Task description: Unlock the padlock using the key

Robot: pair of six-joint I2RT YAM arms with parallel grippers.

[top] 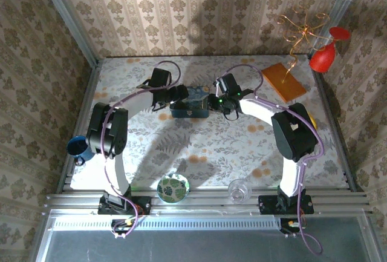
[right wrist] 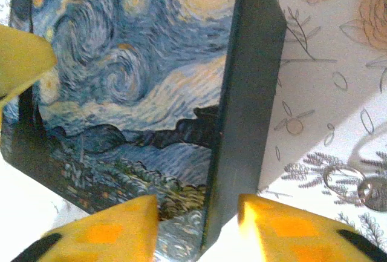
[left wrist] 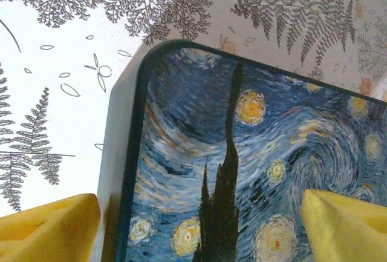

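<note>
Left claw (left wrist: 199,201): jaws wide apart over a rounded corner of the box. Just two yellow fingertips (left wrist: 51,229) in view, cut off at the bottom edge. One tip hangs off the box's side over the table, the other over the lid.
Right claw (right wrist: 198,204): jaws apart, gripping nothing, straddling the box's dark side wall. One tip is over the painted lid with a gap to the wall, the other just outside the wall. Both are cut off at the bottom.
Box (top: 189,104): blue, swirly-painted, lying on the table between the two claws, its ends partly covered by them.
Padlock (right wrist: 370,190): small grey metal lump with a thin silvery loop. It lies on the table near the box's wall, right of the right claw's outer tip, apart from both claws. It is blurred and cut off by the right edge.
Key: too thin to pick out, cannot tell where it lies.
Table (top: 199,147): fern and flower print.
Left edge: blue mug (top: 77,147). Near edge: green bowl (top: 173,187), clear glass (top: 240,190).
Far right: orange board (top: 284,81), red vase (top: 323,58).
</note>
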